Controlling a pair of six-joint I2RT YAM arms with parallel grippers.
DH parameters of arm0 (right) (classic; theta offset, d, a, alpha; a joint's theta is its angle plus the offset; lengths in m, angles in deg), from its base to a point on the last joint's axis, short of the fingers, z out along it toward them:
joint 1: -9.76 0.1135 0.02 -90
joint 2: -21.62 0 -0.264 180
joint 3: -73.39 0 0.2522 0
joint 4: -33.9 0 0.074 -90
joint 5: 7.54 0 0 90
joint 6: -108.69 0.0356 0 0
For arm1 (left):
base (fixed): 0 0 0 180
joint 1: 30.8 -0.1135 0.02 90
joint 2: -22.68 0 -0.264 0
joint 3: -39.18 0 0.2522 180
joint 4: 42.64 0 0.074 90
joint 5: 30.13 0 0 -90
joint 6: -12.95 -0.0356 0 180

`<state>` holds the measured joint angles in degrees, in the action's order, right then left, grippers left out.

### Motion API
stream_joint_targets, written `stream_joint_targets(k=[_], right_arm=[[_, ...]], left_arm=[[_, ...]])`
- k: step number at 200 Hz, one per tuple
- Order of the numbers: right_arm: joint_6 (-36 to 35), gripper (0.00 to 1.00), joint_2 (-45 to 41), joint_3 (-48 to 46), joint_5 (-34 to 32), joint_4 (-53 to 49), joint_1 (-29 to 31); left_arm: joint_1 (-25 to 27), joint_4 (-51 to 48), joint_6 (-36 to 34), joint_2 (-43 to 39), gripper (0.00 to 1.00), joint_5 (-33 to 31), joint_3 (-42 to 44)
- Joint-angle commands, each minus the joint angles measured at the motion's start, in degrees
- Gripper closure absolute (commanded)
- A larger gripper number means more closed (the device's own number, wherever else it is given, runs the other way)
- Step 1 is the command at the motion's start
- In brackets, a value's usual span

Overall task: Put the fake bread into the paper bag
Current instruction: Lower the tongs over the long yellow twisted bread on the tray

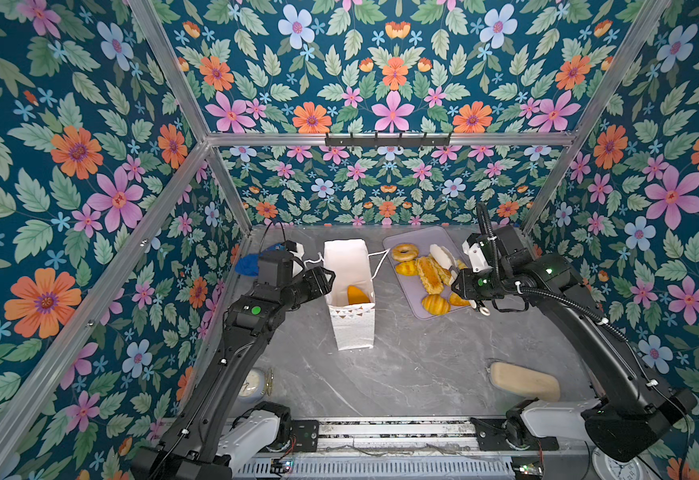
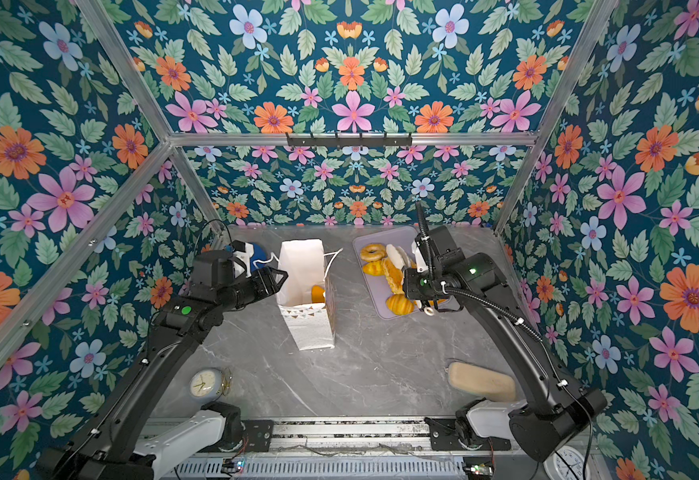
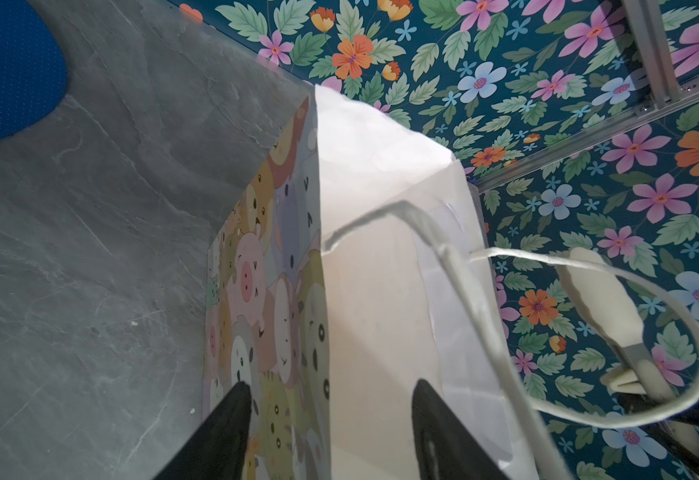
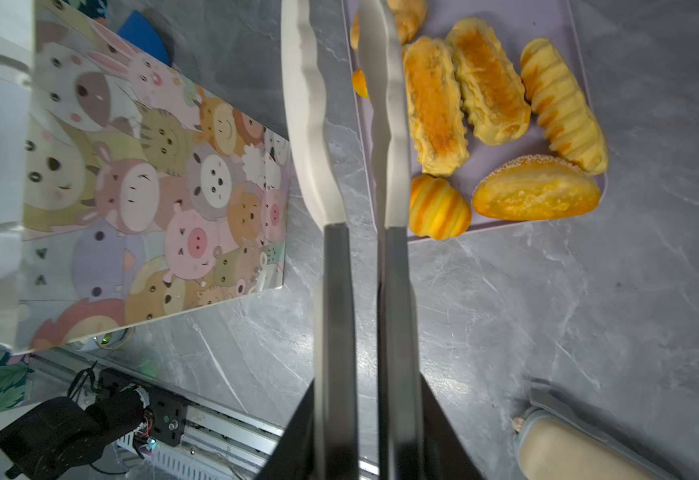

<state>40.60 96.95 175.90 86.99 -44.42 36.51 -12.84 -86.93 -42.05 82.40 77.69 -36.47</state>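
The paper bag (image 1: pixel 350 291) (image 2: pixel 306 291) stands open at mid-table, white inside, with cartoon animals on one side (image 4: pixel 152 187). One orange piece of fake bread (image 1: pixel 356 296) lies at its bottom. My left gripper (image 1: pixel 325 276) (image 3: pixel 331 386) is open, one finger on each side of the bag's wall at the rim (image 3: pixel 381 249). More fake bread lies on the lilac tray (image 1: pixel 412 243): a bagel (image 1: pixel 405 252), long loaves (image 4: pixel 433 104), a sugared bun (image 4: pixel 537 193) and a striped bun (image 4: pixel 437 205). My right gripper (image 1: pixel 460 282) (image 4: pixel 366 380) is shut on tongs (image 4: pixel 310 124), whose white tips hang empty over the tray's edge.
A flat beige oblong (image 1: pixel 524 380) lies at the front right. A small clock (image 2: pixel 205 383) stands by the left arm's base, and another clock (image 2: pixel 566 463) sits at the front right corner. A blue object (image 1: pixel 248 264) lies behind the left gripper. A metal rail runs along the front edge.
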Motion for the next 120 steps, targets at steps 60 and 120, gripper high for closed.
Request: stream_joint_targets(k=[60, 120], right_arm=[[-3.5, 0.68, 7.2, -2.8, -5.9, 0.3, -0.4], [-5.6, 0.66, 13.9, 1.2, -10.4, -2.1, -0.4]], left_arm=[[2.0, 0.0, -1.2, 0.5, 0.38, -3.1, -0.1], [2.2, 0.6, -1.2, 0.2, 0.38, -3.1, 1.3]])
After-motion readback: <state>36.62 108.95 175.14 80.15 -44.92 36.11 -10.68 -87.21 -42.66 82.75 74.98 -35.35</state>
